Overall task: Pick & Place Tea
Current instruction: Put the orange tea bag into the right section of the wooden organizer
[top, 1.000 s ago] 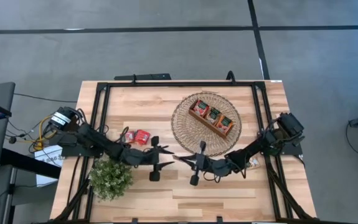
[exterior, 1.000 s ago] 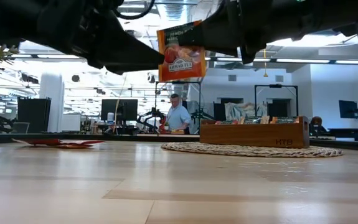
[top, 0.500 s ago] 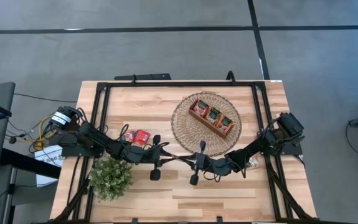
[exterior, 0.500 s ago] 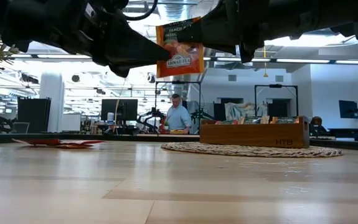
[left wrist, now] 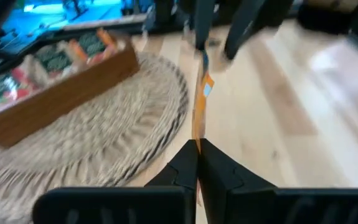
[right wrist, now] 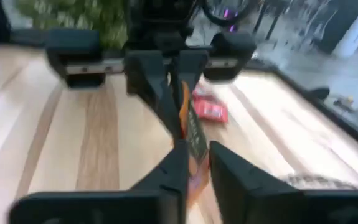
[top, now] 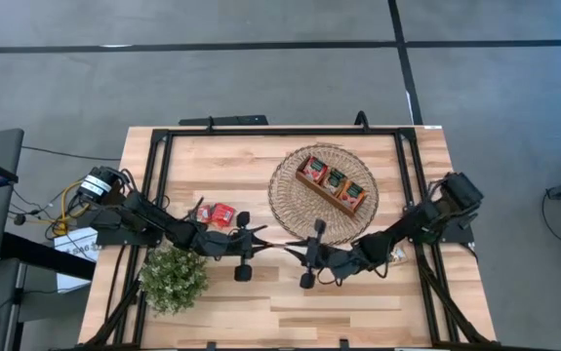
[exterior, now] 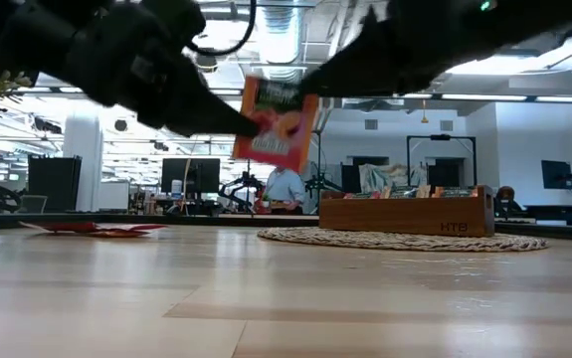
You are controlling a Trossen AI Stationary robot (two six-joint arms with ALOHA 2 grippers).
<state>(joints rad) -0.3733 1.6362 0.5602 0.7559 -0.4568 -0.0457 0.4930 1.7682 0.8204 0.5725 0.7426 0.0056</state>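
Observation:
An orange tea sachet (exterior: pixel 278 124) hangs tilted in the air over the middle of the table, between my two grippers. My left gripper (top: pixel 266 245) comes at it from the table's left and is shut on it. My right gripper (right wrist: pixel 197 150) comes from the right, and its fingers stand slightly open on either side of the sachet. Two red sachets (top: pixel 215 213) lie flat on the table behind the left arm. More sachets stand in the wooden tray (top: pixel 332 183), which rests on a round woven mat (top: pixel 295 210). My left gripper pinches the sachet's near edge (left wrist: pixel 197 134) between its two fingers (left wrist: pixel 185 163), which come almost level from the table's left. The sachet sticks out past the fingertips, edge-on, tilted and lifted clear of the table. My right gripper has the sachet's other edge (right wrist: pixel 193 138) between its parted fingers, lying along one finger (right wrist: pixel 177 163). I cannot tell whether it still touches the sachet.
A bushy potted plant (top: pixel 173 278) stands at the near left, close under the left arm. The tray and mat take up the far right of the table. A black frame (top: pixel 260 131) runs around the table's edges. Bare wood lies along the near edge.
My left gripper has closed in from the left and shut on the sachet's edge. The sachet, upright a second ago, now hangs slanted and a little lower. My right gripper has tipped while staying in place.

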